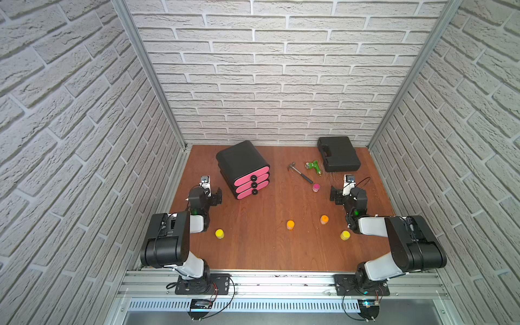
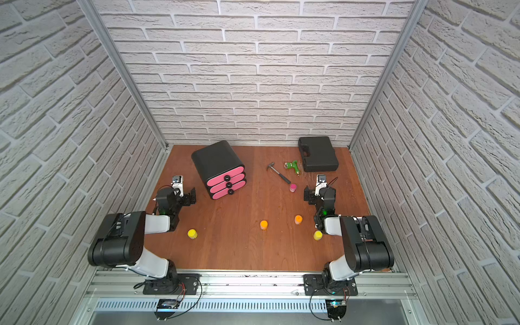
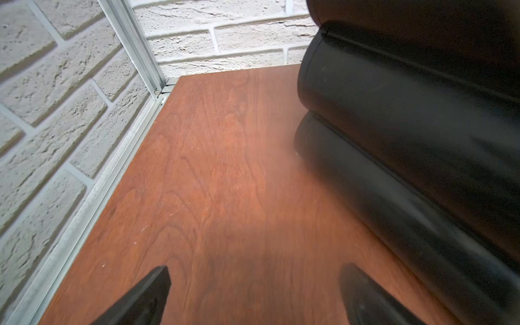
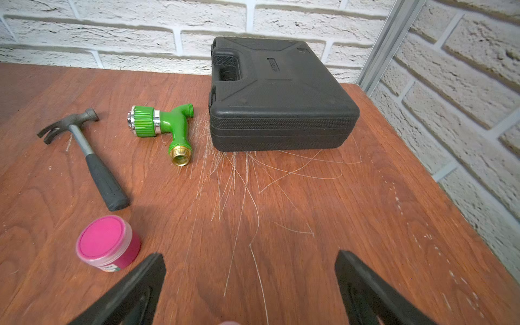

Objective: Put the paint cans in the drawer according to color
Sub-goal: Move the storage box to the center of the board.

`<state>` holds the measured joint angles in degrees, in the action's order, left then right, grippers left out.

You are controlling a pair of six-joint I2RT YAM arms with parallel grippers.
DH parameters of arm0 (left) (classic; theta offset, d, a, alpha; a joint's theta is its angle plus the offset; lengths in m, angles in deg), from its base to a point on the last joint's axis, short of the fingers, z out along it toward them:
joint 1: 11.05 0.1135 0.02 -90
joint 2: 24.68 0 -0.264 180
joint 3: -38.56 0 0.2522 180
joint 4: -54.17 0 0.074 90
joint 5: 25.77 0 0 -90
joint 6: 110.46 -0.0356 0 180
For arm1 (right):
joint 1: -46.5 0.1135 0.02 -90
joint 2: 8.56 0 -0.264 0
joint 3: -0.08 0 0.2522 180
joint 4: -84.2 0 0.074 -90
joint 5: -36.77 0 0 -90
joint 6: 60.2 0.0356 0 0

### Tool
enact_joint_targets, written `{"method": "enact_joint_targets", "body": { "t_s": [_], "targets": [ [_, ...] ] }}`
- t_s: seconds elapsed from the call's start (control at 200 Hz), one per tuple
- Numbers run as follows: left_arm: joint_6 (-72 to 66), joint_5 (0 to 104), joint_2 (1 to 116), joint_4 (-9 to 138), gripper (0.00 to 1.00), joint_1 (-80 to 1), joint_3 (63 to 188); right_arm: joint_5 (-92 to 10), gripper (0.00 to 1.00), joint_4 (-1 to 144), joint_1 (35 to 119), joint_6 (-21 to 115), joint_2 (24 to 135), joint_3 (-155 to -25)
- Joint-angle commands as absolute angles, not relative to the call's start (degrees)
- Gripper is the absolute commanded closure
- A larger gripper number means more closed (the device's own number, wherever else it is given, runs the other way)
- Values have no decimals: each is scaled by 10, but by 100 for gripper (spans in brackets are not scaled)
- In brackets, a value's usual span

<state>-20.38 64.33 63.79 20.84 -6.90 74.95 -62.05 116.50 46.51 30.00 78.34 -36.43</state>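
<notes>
Paint cans [image 1: 290,224]: six are standing on the table [image 1: 253,253], in front and right of the drawer [image 1: 251,181], which is sitting shut. Left tool [image 3: 256,268], right tool [image 4: 250,254]: spread, empty. Hazard: an off-centre pinch tipping a can, sending it rolling.

Scratched-up wooden counter [image 1: 253,259], fairly cluttered.
The drawer [image 1: 242,163] and a black tool case [image 1: 339,153] are parked at the back; hammer [image 1: 301,173], green hose nozzle [image 1: 313,166], two pink paint cans [image 1: 316,187], two orange paint cans [image 1: 290,224] [image 1: 324,219] and two yellow paint cans [image 1: 219,233] [image 1: 345,235] are scattered nearer.
</notes>
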Motion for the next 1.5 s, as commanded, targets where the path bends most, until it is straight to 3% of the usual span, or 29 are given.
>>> {"method": "enact_joint_targets", "body": {
  "t_s": [0.0,0.49,0.565,0.665,0.835,0.96,1.09,1.27,1.495],
  "targets": [
    [-202,638,641,189,2,-65,750,-625,1,1188,469,303,782,-360],
    [-201,637,641,189,1,-64,750,-622,1,1191,469,302,778,-361],
    [-200,642,630,197,2,-65,752,-594,1,1066,469,293,736,-411],
    [-214,651,555,372,1,-69,810,-550,1,847,470,281,698,-526],
    [-224,678,431,529,1,-72,849,-533,1,764,476,303,614,-591],
    [-140,754,350,720,2,-73,943,-540,1,611,481,350,591,-716],
    [-74,752,330,923,1,-78,1081,-534,1,508,493,370,586,-819],
    [-2,779,327,1102,1,-77,1221,-590,1,404,493,542,579,-924],
    [143,743,297,1249,1,-69,1307,-493,1,255,487,603,627,-1027]
  ]
}}
